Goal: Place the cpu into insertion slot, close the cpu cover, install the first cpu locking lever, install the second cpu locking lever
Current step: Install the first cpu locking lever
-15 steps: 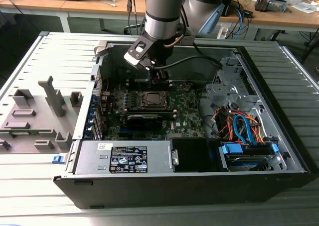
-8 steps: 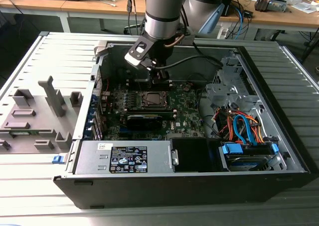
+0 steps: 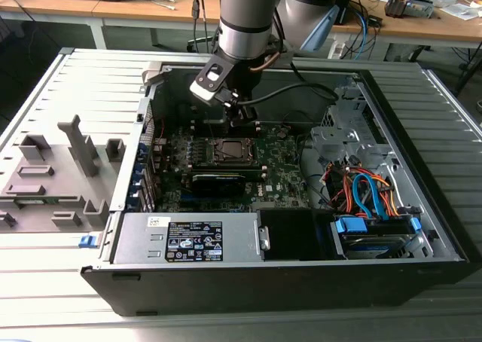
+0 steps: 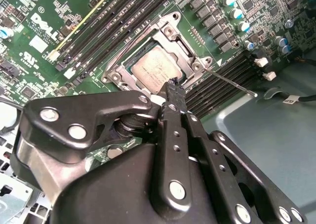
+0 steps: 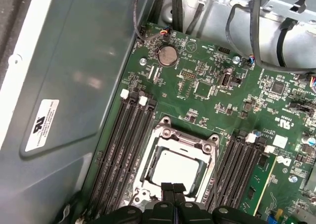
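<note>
The cpu [image 4: 155, 68] [image 5: 175, 170], a dull silver square, lies in the insertion slot [image 3: 230, 151] on the green motherboard. The silvery cpu cover [image 4: 190, 49] [image 5: 183, 139] lies flat as a frame around it. A thin metal locking lever [image 4: 231, 82] sticks out from one socket corner, across the memory slots. My gripper [image 4: 173, 88] [image 5: 172, 188] is shut with nothing between its black fingers, its tip just above the socket's edge. In the exterior view the gripper [image 3: 242, 120] hangs inside the open case over the socket's far side.
Black memory slots [image 5: 129, 135] flank the socket on both sides. A long black expansion card [image 3: 218, 181] sits in front of it. A power supply [image 3: 188, 240] and a drive bay with blue and orange cables [image 3: 369, 199] line the case front. A grey fixture [image 3: 53, 176] lies outside.
</note>
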Motion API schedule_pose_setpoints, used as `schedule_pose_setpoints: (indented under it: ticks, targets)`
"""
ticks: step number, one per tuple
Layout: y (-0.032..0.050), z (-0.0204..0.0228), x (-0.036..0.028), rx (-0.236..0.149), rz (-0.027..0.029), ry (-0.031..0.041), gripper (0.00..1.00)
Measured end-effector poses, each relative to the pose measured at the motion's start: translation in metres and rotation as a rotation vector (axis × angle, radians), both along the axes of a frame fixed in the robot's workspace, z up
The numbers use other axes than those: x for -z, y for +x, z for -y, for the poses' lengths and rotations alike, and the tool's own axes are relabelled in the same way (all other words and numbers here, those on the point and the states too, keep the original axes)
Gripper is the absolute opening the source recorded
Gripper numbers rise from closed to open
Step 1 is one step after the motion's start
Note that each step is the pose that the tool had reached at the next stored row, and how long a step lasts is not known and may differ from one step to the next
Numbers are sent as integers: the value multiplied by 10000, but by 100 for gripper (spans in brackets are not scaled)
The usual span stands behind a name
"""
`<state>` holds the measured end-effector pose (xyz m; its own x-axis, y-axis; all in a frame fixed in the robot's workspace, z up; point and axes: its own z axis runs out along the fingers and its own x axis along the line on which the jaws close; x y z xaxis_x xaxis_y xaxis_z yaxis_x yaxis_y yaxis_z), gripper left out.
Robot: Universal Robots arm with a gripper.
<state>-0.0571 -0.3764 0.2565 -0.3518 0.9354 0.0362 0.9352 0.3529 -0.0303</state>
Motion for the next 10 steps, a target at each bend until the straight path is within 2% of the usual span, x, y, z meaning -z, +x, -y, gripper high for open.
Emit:
schedule_pose_setpoints:
  ticks: [10]
  targets:
    - [0,0,0,-268,0,0,11]
